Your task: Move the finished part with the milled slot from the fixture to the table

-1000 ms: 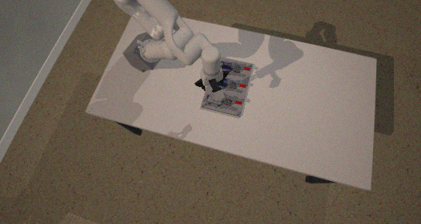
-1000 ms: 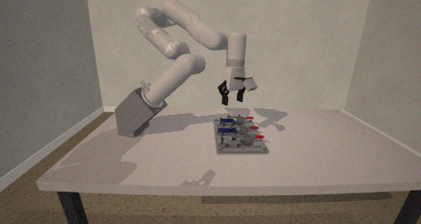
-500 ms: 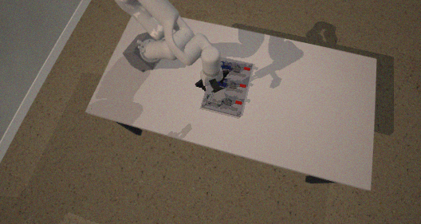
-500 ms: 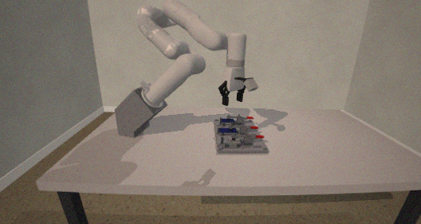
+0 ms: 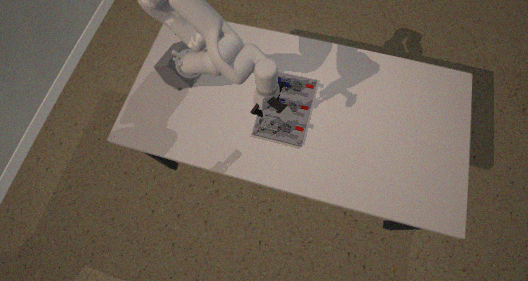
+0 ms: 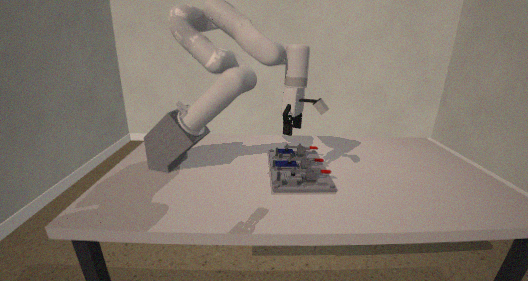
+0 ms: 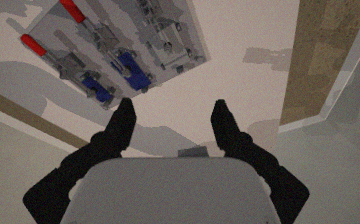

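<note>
The grey fixture (image 5: 295, 141) (image 6: 305, 188) (image 7: 199, 44) lies on the table with three nests. Two blue blanks sit side by side in it, the outer one (image 6: 285, 151) (image 7: 97, 89) and the middle one (image 6: 286, 163) (image 7: 133, 71); a clamp arm reaches over each. The bare grey finished part (image 7: 173, 40) appears to sit in the third nest; its slot and seating are too blurred to tell. My gripper (image 5: 266, 108) (image 6: 293, 129) (image 7: 174, 108) is open and empty, high above the fixture's robot-side edge. Whether each clamp is locked cannot be told.
Red clamp handles (image 5: 310, 86) (image 5: 304, 108) (image 5: 299, 129) point away from the robot base. The white table (image 5: 390, 148) (image 6: 410, 203) extends around the fixture. The arm's grey base block (image 5: 172, 73) (image 6: 167, 143) stands at the table's left.
</note>
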`<state>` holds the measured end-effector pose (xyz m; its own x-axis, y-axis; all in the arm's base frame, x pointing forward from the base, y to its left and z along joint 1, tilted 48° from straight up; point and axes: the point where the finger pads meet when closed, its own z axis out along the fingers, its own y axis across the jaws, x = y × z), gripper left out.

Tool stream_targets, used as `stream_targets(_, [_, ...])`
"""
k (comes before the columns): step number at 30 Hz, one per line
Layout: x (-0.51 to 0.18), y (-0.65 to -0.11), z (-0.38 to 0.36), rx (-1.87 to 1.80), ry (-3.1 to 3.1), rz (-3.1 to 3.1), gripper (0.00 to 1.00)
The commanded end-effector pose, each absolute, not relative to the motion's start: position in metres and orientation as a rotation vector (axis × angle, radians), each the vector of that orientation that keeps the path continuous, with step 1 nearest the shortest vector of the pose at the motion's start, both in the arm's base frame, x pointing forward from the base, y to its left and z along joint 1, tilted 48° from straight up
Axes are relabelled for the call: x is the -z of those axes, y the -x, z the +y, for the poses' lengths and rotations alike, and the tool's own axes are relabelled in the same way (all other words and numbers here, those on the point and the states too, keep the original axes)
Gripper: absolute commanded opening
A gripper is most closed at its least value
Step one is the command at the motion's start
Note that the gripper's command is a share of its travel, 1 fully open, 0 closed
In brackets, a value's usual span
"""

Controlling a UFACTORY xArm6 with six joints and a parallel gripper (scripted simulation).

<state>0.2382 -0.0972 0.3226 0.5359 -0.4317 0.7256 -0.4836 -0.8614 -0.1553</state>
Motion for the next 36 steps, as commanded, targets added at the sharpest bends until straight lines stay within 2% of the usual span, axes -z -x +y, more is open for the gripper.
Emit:
stream_targets(1, [-0.3233, -0.2401, -0.0970, -1.237, -2.708, -0.677, 1.00])
stream_targets(16, [-0.3233, -0.2401, -0.0970, -1.237, -2.708, -0.677, 1.00])
stream_targets(25, [-0.3201, -0.2480, -0.0941, -1.158, -2.675, -0.218, 1.00])
stream_targets(36, [-0.3201, -0.2480, -0.0941, -1.158, -2.675, -0.218, 1.00])
